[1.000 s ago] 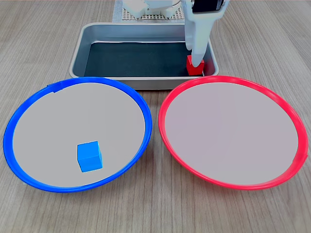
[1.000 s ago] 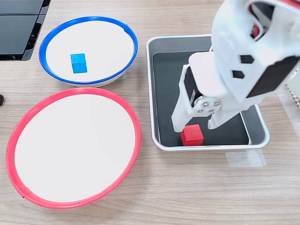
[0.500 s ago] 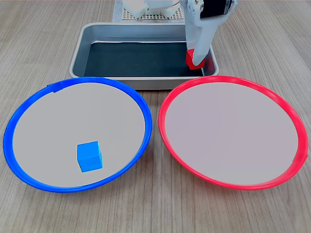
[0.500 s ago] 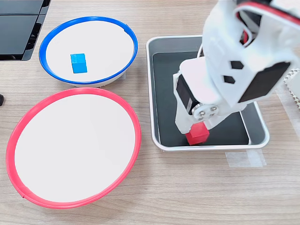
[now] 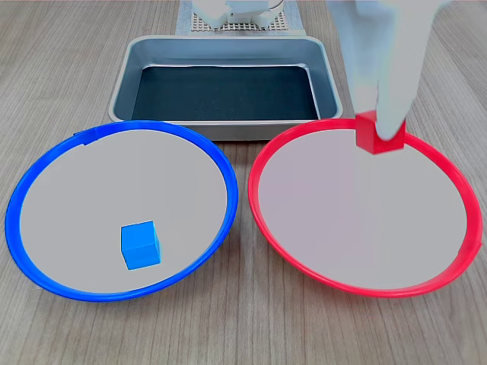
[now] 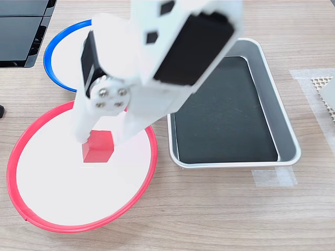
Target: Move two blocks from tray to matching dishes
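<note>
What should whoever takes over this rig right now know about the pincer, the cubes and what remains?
Pincer: shut on the small red cube, held over the red-rimmed round dish.
Small blue cube: lying in the blue-rimmed round dish. Done.
Grey metal tray with black mat: no cubes in it.
Left: lower the red cube, release it into the red-rimmed dish, and withdraw.

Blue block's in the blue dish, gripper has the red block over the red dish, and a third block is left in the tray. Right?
Not quite: the tray holds no block; both exterior views show only its bare black mat. The rest stands: blue block in the blue dish, gripper holding the red block over the red dish.
</note>
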Robot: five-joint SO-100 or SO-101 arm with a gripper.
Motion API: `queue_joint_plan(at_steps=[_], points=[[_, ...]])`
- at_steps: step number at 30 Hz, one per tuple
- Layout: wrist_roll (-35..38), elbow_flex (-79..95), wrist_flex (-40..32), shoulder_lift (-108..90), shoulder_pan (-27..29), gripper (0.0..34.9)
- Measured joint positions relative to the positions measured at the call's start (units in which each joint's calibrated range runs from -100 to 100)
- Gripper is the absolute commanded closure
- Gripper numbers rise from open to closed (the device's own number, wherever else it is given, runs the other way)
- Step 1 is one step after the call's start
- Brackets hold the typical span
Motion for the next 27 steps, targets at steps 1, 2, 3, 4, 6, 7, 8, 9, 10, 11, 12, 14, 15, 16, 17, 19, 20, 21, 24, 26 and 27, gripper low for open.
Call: queue_joint_plan(at_steps=[1,2,3,4,6,7,8,9,10,11,12,14,15,16,17,19,20,21,24,26,27], points=[[0.00,-0.09,-2.77,2.13,0.00,24.7],[0.00,-0.09,-3.75,2.73,0.00,19.5],[0.00,-0.09,-5.22,3.41,-0.09,16.3],[0.20,1.00,-7.42,3.58,0.09,15.6],[1.03,3.90,-10.28,3.58,0.44,21.3],[1.56,6.35,-11.09,2.90,0.62,26.8],[1.81,7.08,-11.26,2.47,0.71,29.1],[1.90,8.17,-11.66,1.45,0.97,32.7],[2.05,9.98,-12.07,-0.34,1.24,34.6],[2.25,11.80,-12.23,-2.05,1.42,34.6],[2.74,14.79,-12.89,-5.12,1.86,34.6],[2.98,23.41,-14.44,-14.41,3.27,34.6],[3.13,25.95,-15.17,-17.05,3.81,34.7],[3.17,29.85,-16.72,-21.06,4.87,34.7],[3.17,34.39,-18.68,-25.66,6.11,34.7],[2.69,46.91,-24.88,-38.02,9.73,34.7],[2.64,52.90,-27.65,-43.82,10.80,34.7],[2.64,58.08,-29.28,-48.59,11.15,34.8],[2.54,73.23,-33.52,-63.34,13.10,34.8],[2.15,80.13,-33.69,-70.67,13.54,34.8],[2.15,83.12,-33.52,-74.42,13.19,34.8]])
